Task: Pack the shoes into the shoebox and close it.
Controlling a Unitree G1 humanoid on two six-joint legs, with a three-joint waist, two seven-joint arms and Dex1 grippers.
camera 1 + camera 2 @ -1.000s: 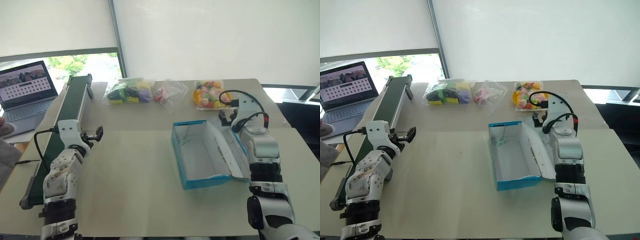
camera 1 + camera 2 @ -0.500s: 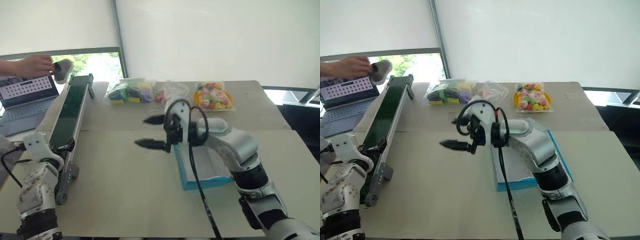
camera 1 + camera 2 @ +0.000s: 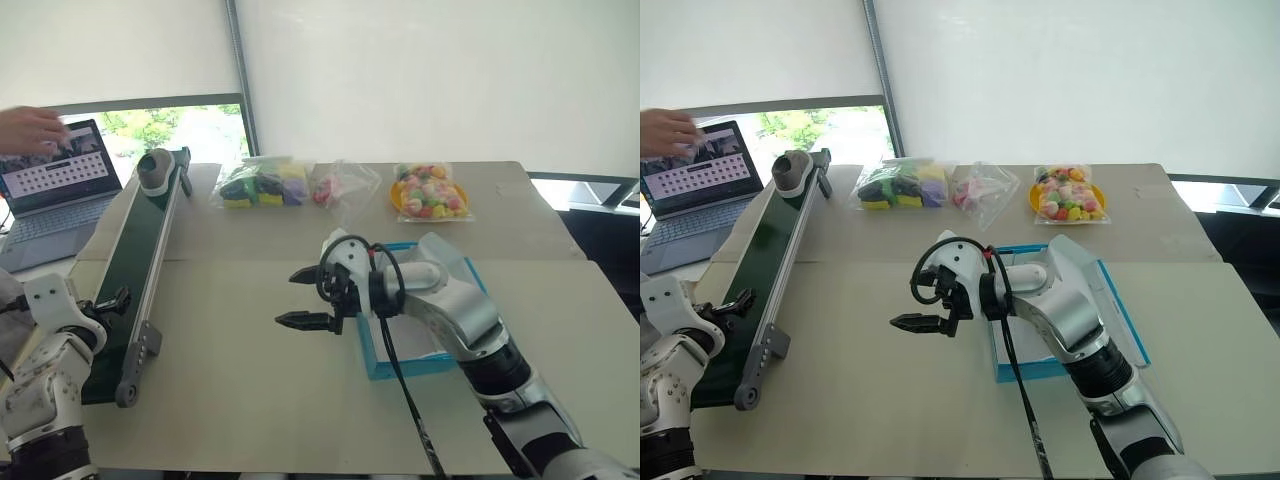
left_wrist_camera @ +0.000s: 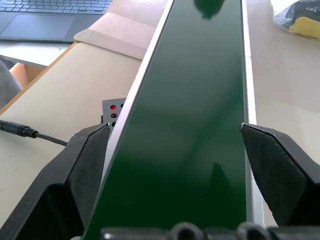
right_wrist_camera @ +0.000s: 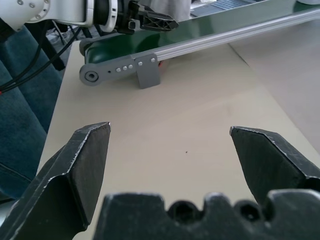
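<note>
A person's hand [image 3: 30,128] rests at the laptop [image 3: 55,190]; the left gripper [image 4: 175,165] hangs over the near end of the green conveyor belt [image 3: 135,270], fingers apart and empty; one dark shoe [image 3: 155,170] sits at the belt's far end; the right gripper [image 3: 302,298] hovers mid-table, fingers apart, holding nothing; the blue shoebox [image 3: 415,365] lies just behind it, largely hidden by the right arm.

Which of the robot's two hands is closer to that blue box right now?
Right. The right gripper hangs beside the shoebox, fingers open, pointing away from it. The left gripper is far off at the green conveyor.
</note>
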